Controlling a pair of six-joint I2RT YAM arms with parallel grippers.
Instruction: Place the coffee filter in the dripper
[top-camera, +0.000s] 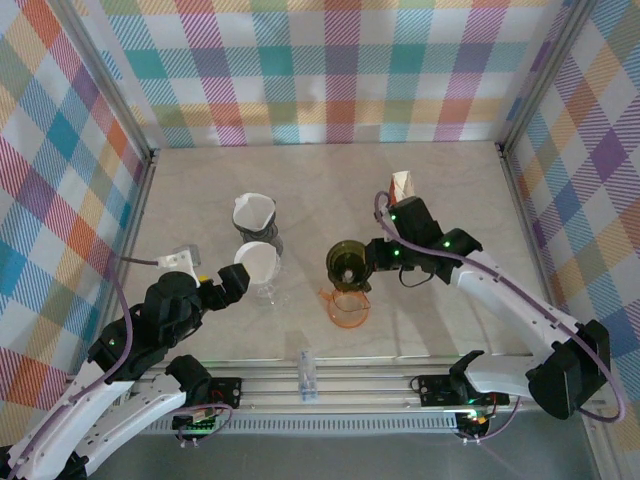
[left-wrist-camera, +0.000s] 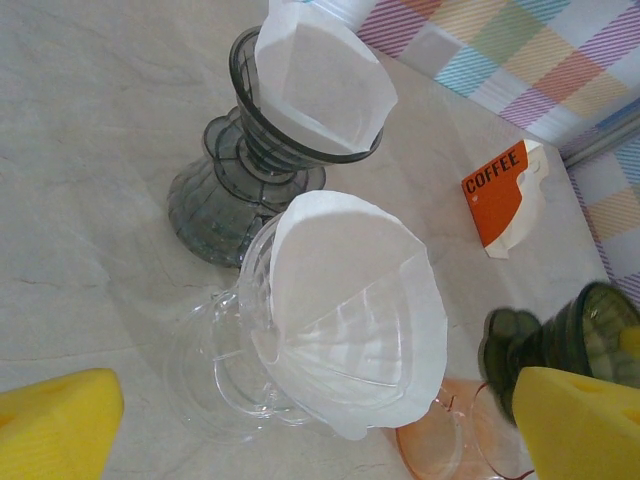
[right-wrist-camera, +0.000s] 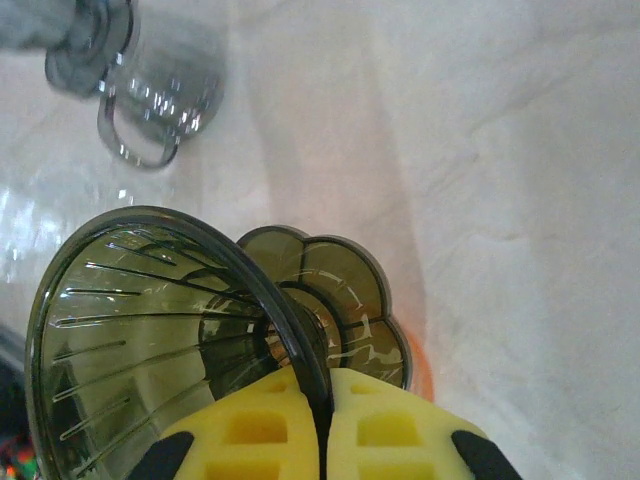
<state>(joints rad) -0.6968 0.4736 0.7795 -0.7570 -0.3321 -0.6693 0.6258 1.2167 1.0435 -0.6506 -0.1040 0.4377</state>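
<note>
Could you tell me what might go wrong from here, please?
1. The right gripper pinches the green dripper by its thin rim, tilted; it could slip and fall on the orange cup.
2. The filter overhangs the rim of the clear dripper, so the open left gripper nearby might knock it out.

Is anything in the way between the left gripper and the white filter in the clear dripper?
Nothing visible. The open left gripper faces the filter in the clear dripper directly, with no object between them.
</note>
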